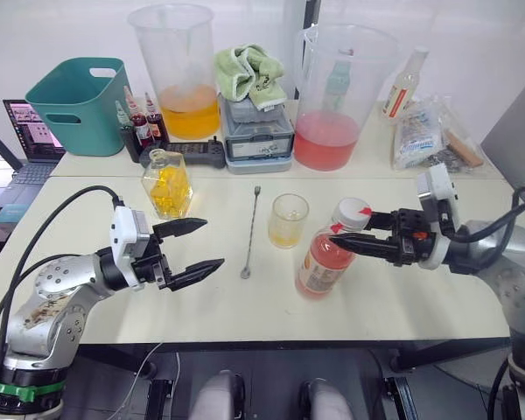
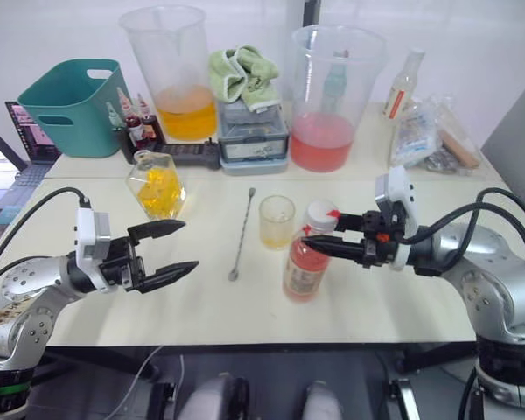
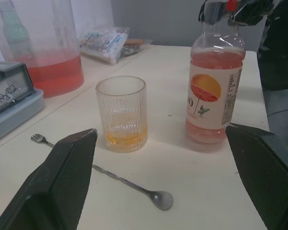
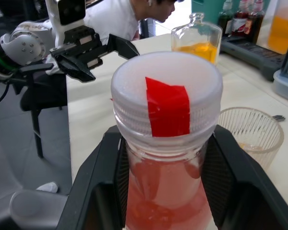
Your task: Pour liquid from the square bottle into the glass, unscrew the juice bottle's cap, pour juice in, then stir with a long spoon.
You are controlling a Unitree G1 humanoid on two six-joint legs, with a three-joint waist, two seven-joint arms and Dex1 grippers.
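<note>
The juice bottle (image 1: pixel 325 261) stands upright near the table's front, its pinkish-red liquid behind an orange-and-white label. Its white cap (image 4: pixel 166 86) carries a strip of red tape. My right gripper (image 1: pixel 346 232) has come in from the right and is shut on the bottle's neck just under the cap. The glass (image 1: pixel 289 220) stands just left of the bottle with a little yellow liquid in it. To its left the long spoon (image 1: pixel 251 233) lies flat on the table. The square bottle (image 1: pixel 166 185) with yellow contents stands further left. In front of it my left gripper (image 1: pixel 212 243) hovers open and holds nothing.
Two big clear pitchers stand at the back, one with orange liquid (image 1: pixel 182 74), one with pink (image 1: pixel 334 98). Between them a grey box (image 1: pixel 257 131) carries a green cloth. A teal bin (image 1: pixel 80 103) and small dropper bottles (image 1: pixel 140 124) are at back left. A person (image 4: pixel 134 14) leans in at the left of the table.
</note>
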